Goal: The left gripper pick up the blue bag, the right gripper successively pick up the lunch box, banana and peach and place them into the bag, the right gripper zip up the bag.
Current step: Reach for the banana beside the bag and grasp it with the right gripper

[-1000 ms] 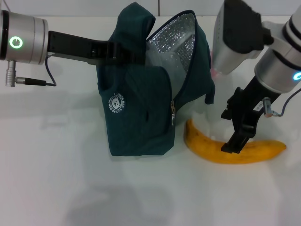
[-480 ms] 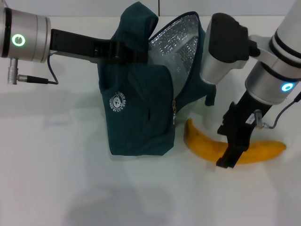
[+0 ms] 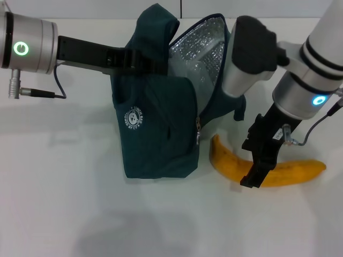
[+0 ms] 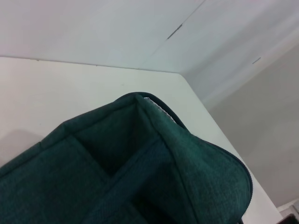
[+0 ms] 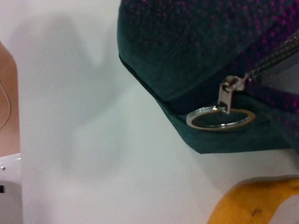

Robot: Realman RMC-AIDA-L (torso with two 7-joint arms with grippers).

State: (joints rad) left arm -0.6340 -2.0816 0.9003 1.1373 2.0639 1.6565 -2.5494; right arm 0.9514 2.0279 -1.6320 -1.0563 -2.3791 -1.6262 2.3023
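Right claw (image 3: 255, 174) has slid leftward along banana (image 3: 292, 172) on desk (image 3: 64, 187), now mid-fruit, fingers straddling it; grip not confirmed. Left claw holds blue bag (image 3: 158, 128) open. Judgement: banana pick imminent.

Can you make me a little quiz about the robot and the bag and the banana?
1. True or false: the blue bag is zipped shut.
2. What is the right gripper reaching down to? A) the banana B) the zipper ring C) the white table
3. Which side of the bag does the left gripper reach in from?

Key: 1. False, its silver lining shows. 2. A. 3. The robot's left, up at the bag's top.
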